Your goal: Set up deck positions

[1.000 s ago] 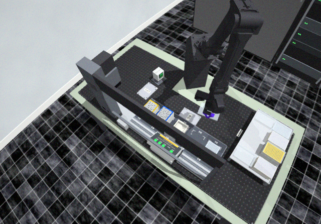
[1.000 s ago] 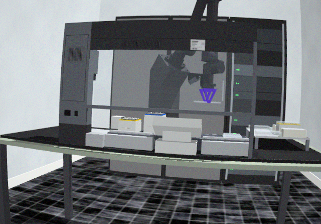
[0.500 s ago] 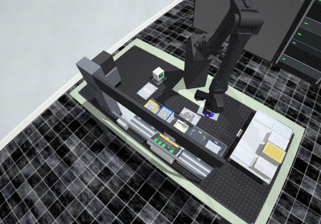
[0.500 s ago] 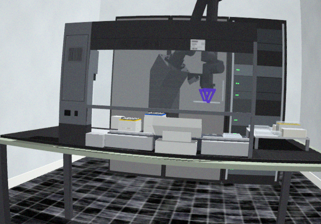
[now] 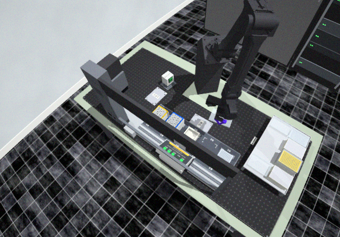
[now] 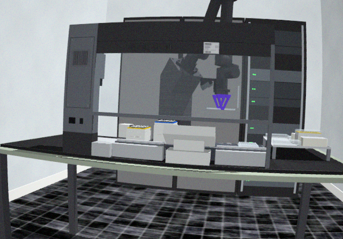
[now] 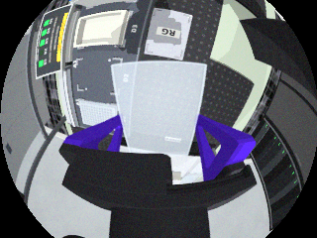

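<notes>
Top, exterior and wrist views. The gripper point(image 5: 221, 121) hangs over the dark deck behind the gantry, just beside the regrip nest point(image 5: 201, 123). Its fingers stand wide and are clamped on the two long edges of a clear plate lid point(image 7: 161, 102), which I carry level. The lid's long axis runs straight out from the wrist, towards the nest. The bare sample plate point(image 5: 225, 154) sits at the near end of the deck row. I judge the grey pad point(image 5: 155, 95) to be the lid park. It lies well apart, beyond the nest, so I must move the lid sideways past the nest.
</notes>
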`<action>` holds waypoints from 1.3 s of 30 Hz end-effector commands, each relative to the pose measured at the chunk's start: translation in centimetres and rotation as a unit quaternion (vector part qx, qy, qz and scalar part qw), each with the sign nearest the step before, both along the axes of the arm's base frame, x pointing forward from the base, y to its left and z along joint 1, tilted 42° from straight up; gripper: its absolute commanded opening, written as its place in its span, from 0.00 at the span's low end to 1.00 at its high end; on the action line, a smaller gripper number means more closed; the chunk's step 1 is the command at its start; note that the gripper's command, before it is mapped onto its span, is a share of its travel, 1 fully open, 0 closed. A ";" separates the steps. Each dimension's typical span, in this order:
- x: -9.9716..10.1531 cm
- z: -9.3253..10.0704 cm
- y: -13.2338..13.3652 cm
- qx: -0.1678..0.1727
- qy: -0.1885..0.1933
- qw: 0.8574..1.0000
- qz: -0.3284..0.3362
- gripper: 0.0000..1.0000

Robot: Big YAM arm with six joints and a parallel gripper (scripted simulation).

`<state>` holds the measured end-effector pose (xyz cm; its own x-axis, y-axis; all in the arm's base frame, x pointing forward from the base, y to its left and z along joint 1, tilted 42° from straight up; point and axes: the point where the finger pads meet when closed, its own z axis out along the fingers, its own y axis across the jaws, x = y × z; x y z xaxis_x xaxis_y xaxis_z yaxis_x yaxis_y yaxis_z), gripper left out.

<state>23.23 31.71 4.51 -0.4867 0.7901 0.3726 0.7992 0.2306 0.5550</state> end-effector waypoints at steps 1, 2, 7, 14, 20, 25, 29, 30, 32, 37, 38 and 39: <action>-0.2 0.0 0.1 0.004 0.003 1.000 -0.002 0.00; -0.2 0.0 0.1 0.004 0.003 1.000 -0.002 0.00; -0.2 0.0 0.1 0.004 0.003 1.000 -0.002 0.00; -0.2 0.0 0.1 0.004 0.003 1.000 -0.002 0.00; 0.5 -0.4 -0.8 0.006 0.005 1.000 -0.014 0.00; 1.0 -2.0 -3.0 0.012 0.025 0.999 -0.034 0.00; 1.5 -3.0 -4.7 0.019 0.039 0.998 -0.051 0.00; 1.6 -3.3 -5.2 0.021 0.042 0.997 -0.055 0.00; 1.8 -3.8 -6.0 0.025 0.049 0.996 -0.064 0.00; 2.1 -4.6 -7.3 0.028 0.056 0.995 -0.072 0.00; 2.2 -4.8 -7.7 0.027 0.054 0.996 -0.070 0.00; 2.4 -5.1 -8.1 0.027 0.054 0.996 -0.070 0.00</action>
<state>25.42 25.12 0.46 -0.3385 0.8133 0.4733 0.8761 0.0889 0.4738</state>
